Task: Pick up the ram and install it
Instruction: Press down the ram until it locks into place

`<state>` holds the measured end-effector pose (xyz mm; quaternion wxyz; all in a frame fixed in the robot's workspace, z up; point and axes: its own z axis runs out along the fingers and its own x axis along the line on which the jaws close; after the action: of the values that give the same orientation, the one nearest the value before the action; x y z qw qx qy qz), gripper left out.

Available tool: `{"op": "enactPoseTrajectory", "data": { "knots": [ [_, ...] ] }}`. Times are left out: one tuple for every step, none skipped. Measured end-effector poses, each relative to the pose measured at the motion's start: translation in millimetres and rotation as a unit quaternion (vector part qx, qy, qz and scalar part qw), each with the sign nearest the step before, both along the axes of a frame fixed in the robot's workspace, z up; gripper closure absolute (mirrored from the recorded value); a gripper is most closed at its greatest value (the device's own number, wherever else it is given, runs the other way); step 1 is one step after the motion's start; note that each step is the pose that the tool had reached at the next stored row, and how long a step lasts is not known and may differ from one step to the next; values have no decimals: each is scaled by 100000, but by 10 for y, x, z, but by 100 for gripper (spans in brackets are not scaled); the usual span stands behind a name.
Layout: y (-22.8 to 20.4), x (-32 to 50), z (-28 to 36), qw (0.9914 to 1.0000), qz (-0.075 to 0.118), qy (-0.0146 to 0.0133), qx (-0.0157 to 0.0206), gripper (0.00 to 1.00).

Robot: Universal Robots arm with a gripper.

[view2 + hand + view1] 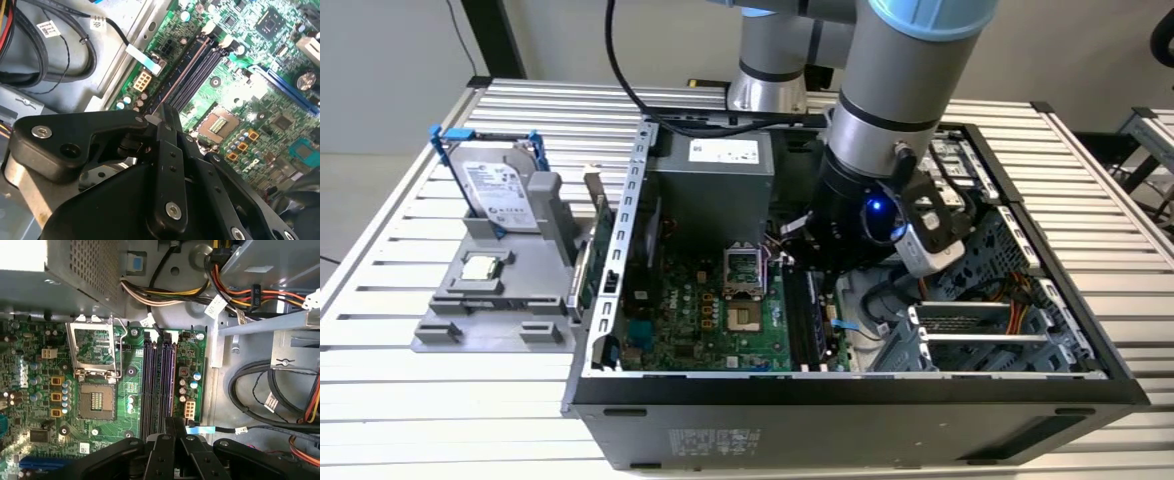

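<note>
Black hand (162, 117) hangs low over the motherboard's long slots (159, 385); I cannot tell if it holds anything.

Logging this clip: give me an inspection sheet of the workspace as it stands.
Surface: slatted metal table with an open computer case on it.
Job's things: at least one memory slot on the motherboard has a ram stick in it; whether the ram is held cannot be told.
Clutter: grey holder with a hard drive and a small square chip, at the exterior view's left.
Grippers: gripper inside the case, just over one end of the slots.
Cables: coloured wire bundle and black cables beside the board.
Surroundings: second slatted table.
</note>
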<state>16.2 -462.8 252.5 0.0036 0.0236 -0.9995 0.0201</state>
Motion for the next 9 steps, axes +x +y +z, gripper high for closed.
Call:
{"op": "enactPoseTrajectory", "data": {
  "knots": [
    [0,0,0,99998,624,0,-1,100],
    [0,0,-1,99992,1267,-2,8,100],
    [0,0,-1,99981,1944,-2,5,100],
    [0,0,-1,99966,2626,0,6,100],
    [0,0,-1,99945,3308,0,6,100],
    [0,0,-1,99920,4006,-1,6,100],
    [1,0,0,99887,4753,-1,8,100],
    [1,0,0,99851,5456,-2,10,100],
    [1,0,0,99810,6169,-2,12,100]
  ]
}}
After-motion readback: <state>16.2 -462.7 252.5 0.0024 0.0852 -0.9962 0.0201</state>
